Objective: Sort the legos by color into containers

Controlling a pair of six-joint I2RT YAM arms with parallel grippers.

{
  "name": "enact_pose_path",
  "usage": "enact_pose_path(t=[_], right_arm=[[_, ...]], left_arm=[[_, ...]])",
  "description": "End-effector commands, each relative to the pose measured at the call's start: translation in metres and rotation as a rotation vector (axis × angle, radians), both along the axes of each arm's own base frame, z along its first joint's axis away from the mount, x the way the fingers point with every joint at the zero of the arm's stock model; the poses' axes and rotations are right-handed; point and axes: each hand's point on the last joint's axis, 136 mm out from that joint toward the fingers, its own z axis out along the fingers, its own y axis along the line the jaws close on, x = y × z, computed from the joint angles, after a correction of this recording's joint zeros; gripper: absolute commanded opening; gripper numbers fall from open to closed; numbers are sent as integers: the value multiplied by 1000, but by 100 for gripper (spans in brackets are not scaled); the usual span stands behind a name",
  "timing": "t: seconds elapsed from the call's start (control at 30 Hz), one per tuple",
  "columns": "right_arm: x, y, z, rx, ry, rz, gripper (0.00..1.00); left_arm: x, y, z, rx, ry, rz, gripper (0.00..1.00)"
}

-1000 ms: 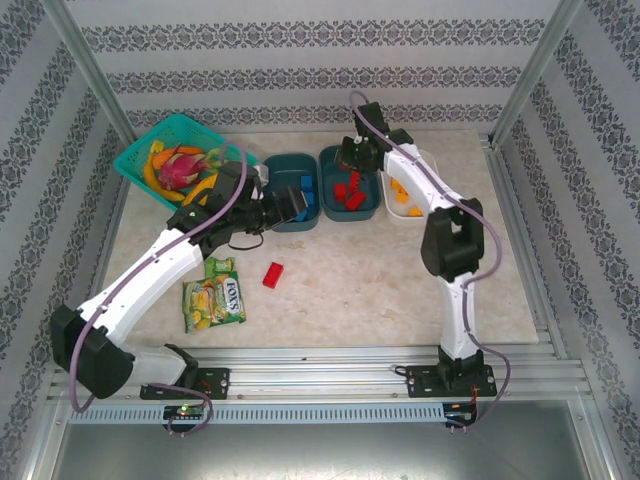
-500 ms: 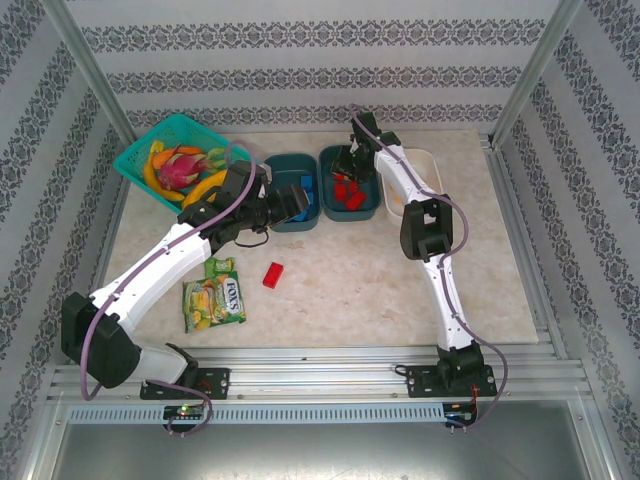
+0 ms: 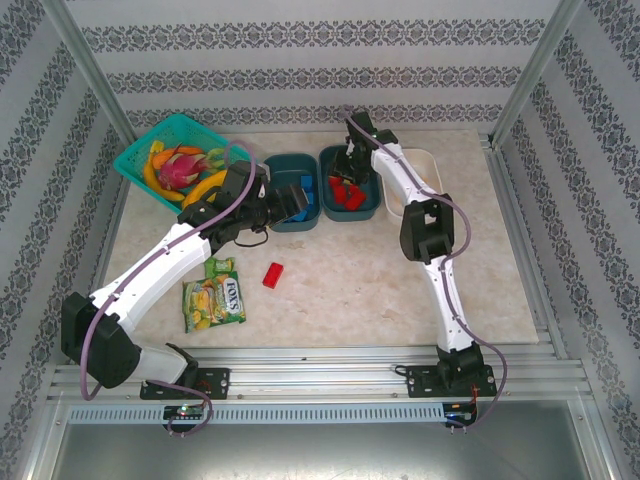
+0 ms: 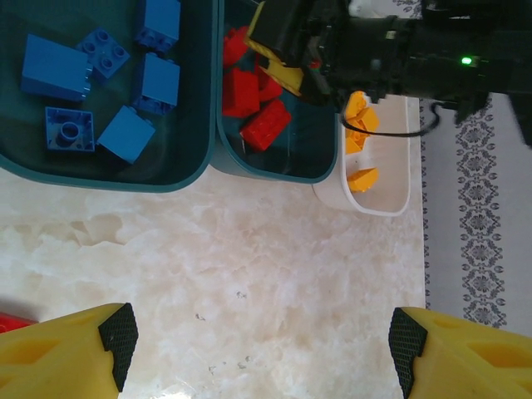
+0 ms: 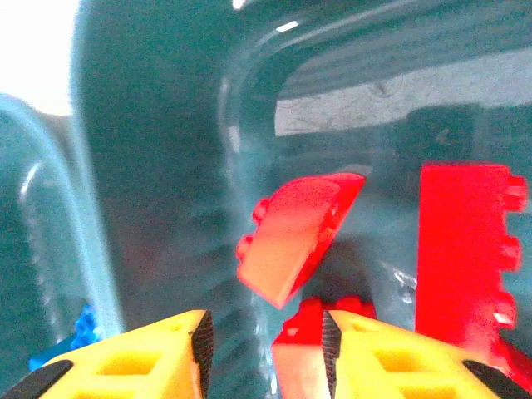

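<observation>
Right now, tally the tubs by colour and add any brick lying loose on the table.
Dark teal tubs: 2
White tub: 1
Loose red brick: 1
Total: 4

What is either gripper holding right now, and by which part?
The left gripper holds nothing. A red brick sits between the right gripper's parted fingers; a grip cannot be told.

Red studded plastic bricks point(image 5: 291, 241) lie in a dark teal plastic tub point(image 5: 150, 125) below the yellow-fingered right gripper point(image 5: 264, 341); ahead of the left gripper point(image 4: 262, 341), blue plastic bricks point(image 4: 54, 71) fill another teal tub point(image 4: 108, 184).
</observation>
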Motion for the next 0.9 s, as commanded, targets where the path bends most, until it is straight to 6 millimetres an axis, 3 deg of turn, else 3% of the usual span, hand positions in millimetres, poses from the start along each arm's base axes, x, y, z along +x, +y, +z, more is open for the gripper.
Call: enact_pose_path(t=[0.0, 0.13, 0.23, 0.33, 0.47, 0.57, 0.7, 0.87], right_arm=[[-11, 5, 83, -28, -167, 39, 44], [-45, 23, 99, -34, -188, 83, 45], [-87, 52, 94, -5, -175, 140, 45], [-140, 85, 75, 22, -116, 195, 51], [-208, 114, 39, 15, 21, 194, 67], [-247, 136, 17, 19, 132, 188, 74], [-278, 158, -1, -33, 214, 190, 76], [-294, 162, -23, -124, 290, 131, 74]], left_arm=[[-7, 9, 16, 14, -34, 25, 82], [-21, 24, 15, 44, -17, 55, 82], [-39, 47, 13, 103, 9, 102, 82], [-63, 70, 11, 153, 21, 130, 82], [-102, 100, 4, 185, 43, 168, 82], [-128, 116, -4, 178, 60, 193, 82], [-150, 129, -13, 151, 75, 221, 82], [-160, 132, -16, 128, 71, 222, 82]])
